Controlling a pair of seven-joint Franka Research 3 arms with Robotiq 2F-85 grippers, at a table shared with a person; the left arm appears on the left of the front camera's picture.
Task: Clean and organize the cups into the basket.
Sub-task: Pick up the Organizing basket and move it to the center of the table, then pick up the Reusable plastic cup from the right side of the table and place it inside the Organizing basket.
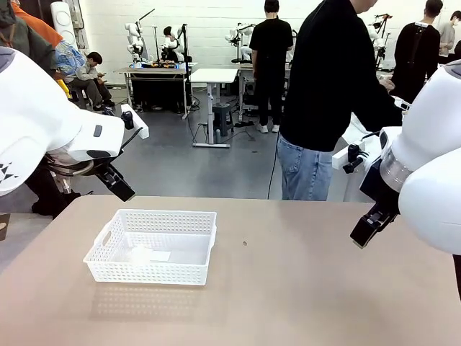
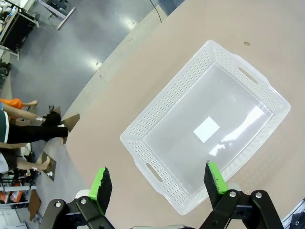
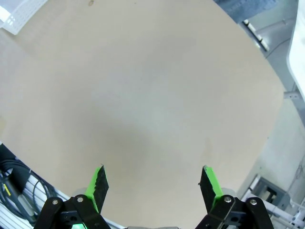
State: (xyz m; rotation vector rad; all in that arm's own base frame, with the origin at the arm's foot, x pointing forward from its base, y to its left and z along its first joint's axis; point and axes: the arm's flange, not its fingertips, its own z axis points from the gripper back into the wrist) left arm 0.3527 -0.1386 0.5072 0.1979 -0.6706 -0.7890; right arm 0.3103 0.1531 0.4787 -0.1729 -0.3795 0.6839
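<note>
Front view: person [image 1: 331, 79] beyond basket [image 1: 151, 272]; left wrist view: wide jaws above it.

Lab, looks like a robotics workspace: bare grey floor [image 1: 180, 169] beyond the left claw [image 1: 122, 189], white desk [image 1: 214, 75] and a kit-laden bench [image 1: 155, 71] further back, people [image 1: 271, 58] standing about.
</note>
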